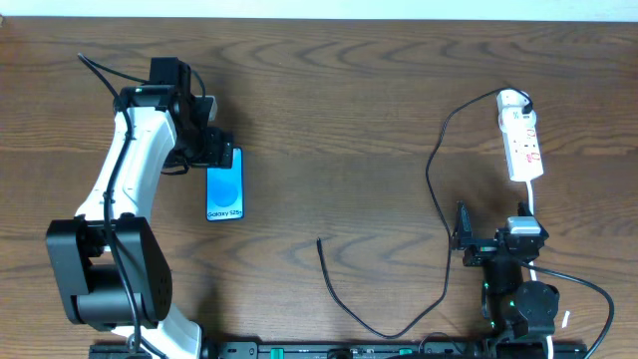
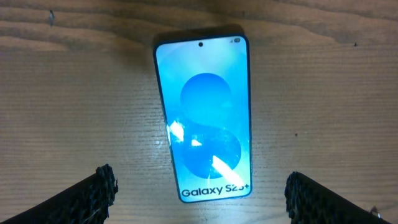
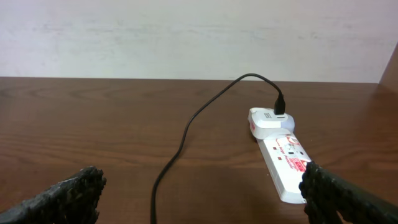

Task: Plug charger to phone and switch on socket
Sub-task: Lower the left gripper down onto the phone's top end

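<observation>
The charger [image 1: 321,245] is a thin black cable, soft and light, so it will flop. I would pinch it just behind its small tip, which lies on the table [image 1: 349,120] between the phone [image 1: 224,185] and the white socket [image 1: 521,140]. The left gripper [image 2: 199,190] hangs over the blue phone and the right gripper [image 3: 202,183] faces the socket, both with jaws wide and empty.

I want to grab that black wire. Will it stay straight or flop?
Probably flop: the charger cable lies in loose curves on the table. It looks thin, so likely light. Its free tip would probably dangle and swing.
</observation>
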